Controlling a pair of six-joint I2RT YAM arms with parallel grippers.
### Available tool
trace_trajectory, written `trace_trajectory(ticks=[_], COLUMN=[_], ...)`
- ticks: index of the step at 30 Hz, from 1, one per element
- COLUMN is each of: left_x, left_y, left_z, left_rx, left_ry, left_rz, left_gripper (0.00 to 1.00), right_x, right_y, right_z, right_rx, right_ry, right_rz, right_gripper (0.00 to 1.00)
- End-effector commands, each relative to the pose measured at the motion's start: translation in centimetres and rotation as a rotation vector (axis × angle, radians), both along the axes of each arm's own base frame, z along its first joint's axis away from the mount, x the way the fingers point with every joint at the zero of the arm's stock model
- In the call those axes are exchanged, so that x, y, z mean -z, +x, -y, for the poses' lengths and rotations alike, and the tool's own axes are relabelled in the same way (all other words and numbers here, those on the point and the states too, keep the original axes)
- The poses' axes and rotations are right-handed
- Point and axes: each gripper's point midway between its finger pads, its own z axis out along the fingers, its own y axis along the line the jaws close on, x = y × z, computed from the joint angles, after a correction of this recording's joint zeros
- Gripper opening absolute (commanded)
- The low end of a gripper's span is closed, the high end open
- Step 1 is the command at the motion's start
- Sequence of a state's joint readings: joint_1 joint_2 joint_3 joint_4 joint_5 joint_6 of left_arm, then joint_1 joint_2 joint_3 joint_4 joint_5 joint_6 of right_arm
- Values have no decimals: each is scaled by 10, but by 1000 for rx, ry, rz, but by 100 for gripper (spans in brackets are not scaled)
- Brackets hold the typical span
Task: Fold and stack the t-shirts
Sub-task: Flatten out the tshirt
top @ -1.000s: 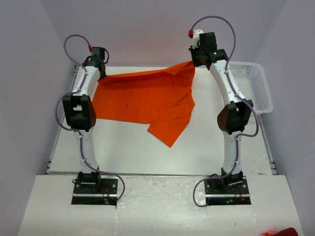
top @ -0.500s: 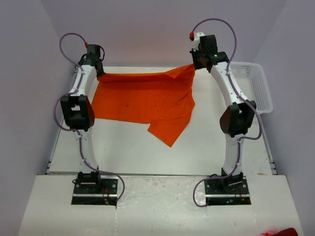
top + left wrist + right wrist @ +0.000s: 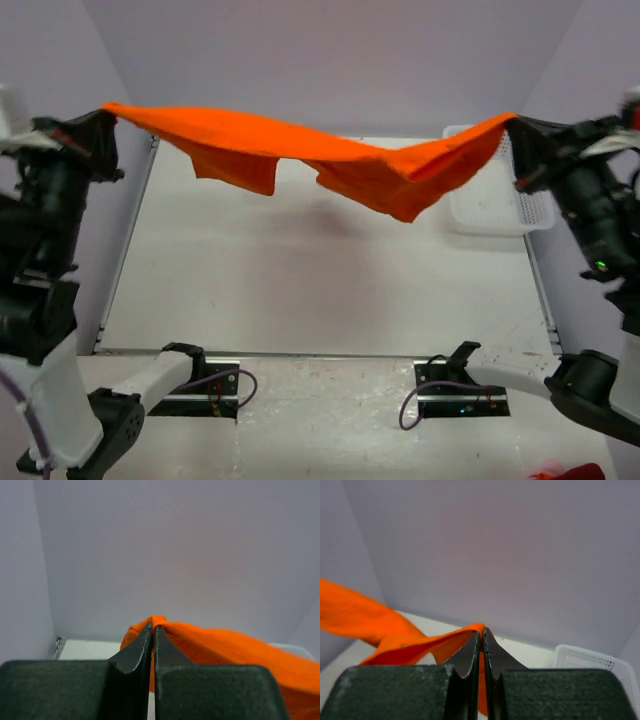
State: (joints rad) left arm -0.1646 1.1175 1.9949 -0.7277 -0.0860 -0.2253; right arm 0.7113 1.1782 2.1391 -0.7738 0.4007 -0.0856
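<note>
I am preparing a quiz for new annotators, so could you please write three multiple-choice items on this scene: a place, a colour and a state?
1. Where is the basket? A: far right of the table. B: near left corner. C: between the arms.
2. What colour is the t-shirt? A: blue. B: orange. C: white.
3. The t-shirt is: A: folded in the basket. B: flat on the table. C: stretched in air between left gripper and right gripper.
Answers: 1 A, it stands at the far right edge; 2 B, the cloth is bright orange; 3 C, each gripper pinches one end aloft.
</note>
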Motion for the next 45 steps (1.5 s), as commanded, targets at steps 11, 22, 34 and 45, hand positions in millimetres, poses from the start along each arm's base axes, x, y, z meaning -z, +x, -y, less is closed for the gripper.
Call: trace_trajectory(ticks=[11, 22, 34, 45], left_x=[80, 287, 400, 416], left_y=[23, 173, 252, 294], left_z=[-2, -19, -70, -66], left_rx=[-31, -225, -340, -292], left_ry=[-4, 94, 69, 94], left_rz=[-243, -692, -851, -801], left_gripper=[0, 0, 0, 0], right_x=[51, 162, 299, 348], right_y=[5, 168, 291, 333], right_z=[-18, -17, -30, -41], right_rx=[167, 271, 159, 119], right_ry=[-149, -222, -314, -344], right_rz=[-150, -420, -661, -705], right_gripper=[0, 0, 0, 0])
